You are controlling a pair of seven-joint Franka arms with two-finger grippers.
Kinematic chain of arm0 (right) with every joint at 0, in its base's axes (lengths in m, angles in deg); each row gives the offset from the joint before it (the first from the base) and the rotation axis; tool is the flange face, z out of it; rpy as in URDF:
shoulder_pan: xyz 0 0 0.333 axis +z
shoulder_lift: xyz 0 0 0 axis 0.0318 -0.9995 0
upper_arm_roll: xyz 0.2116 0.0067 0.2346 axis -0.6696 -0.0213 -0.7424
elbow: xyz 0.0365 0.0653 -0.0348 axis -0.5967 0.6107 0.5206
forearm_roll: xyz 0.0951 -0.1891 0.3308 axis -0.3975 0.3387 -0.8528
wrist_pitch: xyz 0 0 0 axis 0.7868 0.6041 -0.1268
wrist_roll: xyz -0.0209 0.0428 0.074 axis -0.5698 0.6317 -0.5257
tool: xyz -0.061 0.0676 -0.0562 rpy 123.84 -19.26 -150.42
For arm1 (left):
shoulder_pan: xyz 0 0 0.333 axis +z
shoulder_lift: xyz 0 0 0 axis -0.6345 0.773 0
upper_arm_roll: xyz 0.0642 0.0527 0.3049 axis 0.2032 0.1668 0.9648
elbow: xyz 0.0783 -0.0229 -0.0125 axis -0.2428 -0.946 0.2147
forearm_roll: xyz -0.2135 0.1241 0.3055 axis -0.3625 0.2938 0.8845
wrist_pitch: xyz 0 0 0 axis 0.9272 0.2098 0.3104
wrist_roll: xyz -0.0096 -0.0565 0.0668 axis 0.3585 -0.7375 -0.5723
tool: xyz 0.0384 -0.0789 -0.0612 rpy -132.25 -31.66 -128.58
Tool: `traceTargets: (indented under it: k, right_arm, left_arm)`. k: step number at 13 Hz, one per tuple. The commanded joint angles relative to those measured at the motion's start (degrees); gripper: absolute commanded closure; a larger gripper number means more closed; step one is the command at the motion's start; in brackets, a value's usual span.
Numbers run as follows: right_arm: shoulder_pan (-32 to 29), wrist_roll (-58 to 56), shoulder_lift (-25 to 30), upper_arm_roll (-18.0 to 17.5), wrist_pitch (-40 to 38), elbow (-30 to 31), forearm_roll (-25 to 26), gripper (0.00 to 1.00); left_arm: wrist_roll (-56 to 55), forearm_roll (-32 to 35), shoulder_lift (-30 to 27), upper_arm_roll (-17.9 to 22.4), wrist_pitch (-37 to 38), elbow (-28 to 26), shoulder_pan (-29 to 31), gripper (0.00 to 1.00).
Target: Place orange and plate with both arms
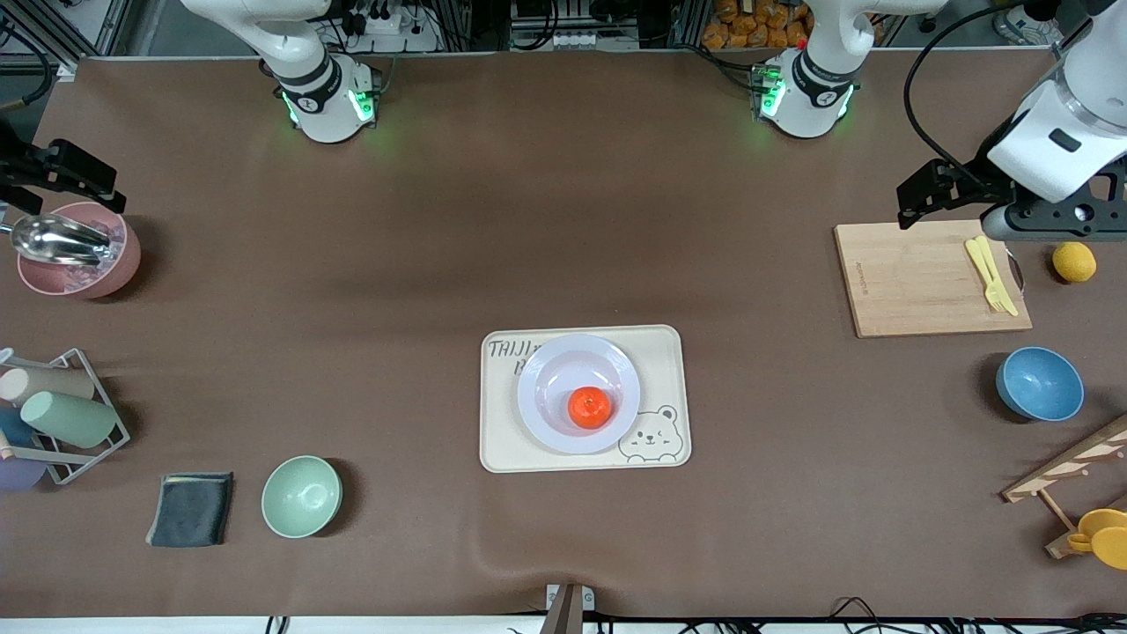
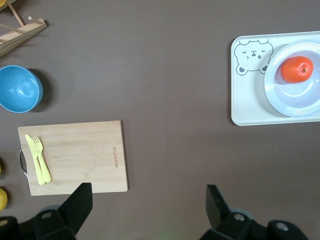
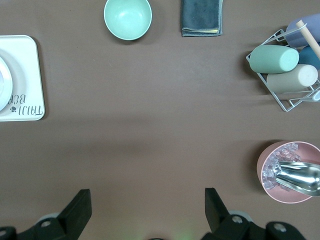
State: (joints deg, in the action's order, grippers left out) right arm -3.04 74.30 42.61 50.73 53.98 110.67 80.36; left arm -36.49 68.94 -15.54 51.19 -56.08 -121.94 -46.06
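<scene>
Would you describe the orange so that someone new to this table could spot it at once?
Find the cream tray with a bear drawing at the middle of the table. On it sits a pale lavender plate, and the orange lies in that plate. It is the only fruit on a plate; the yellow fruit lies beside the cutting board.

The front view looks steeply down from high above the table's near edge, taking in the whole worktop. Each wrist view looks straight down from well above, near its arm's end of the table. All three share the tray [image 1: 502, 445] [image 2: 240, 107] [image 3: 25, 80] at the worktop's middle
</scene>
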Motion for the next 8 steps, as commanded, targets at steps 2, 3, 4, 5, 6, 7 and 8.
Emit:
traceTargets:
  k: [2,3,4,5,6,7,8]
  right_arm:
    - [-1.24,0.84,-0.11,-0.87,0.38,0.04,0.84,0.00]
    - [-1.16,0.84,-0.02,-0.87,0.38,0.04,0.84,0.00]
    - [-1.24,0.93,-0.11,-0.87,0.38,0.04,0.58,0.00]
    - [-1.24,0.93,-0.11,-0.87,0.38,0.04,0.23,0.00]
    - [-1.24,0.93,-0.20,-0.87,0.65,0.04,0.14,0.00]
    - [-1.24,0.93,-0.20,-0.79,1.17,0.04,0.05,0.00]
    - [-1.16,0.93,-0.20,-0.79,1.26,0.04,0.05,0.00]
  left_arm:
    - [3.25,0.24,-1.63,0.13,-1.04,-1.75,0.53,0.00]
    - [3.08,0.24,-1.55,0.22,-1.04,-1.14,0.61,0.00]
    - [3.08,0.24,-1.55,0.48,-0.86,-1.13,0.70,0.00]
    - [3.17,0.24,-1.55,0.66,-0.43,-1.13,0.79,0.00]
    - [3.17,0.24,-1.63,1.53,-0.07,-1.05,0.79,0.00]
    - [3.17,0.15,-1.72,2.23,0.28,-1.05,0.79,0.00]
    - [3.17,0.24,-1.90,2.85,0.80,-0.96,0.79,0.00]
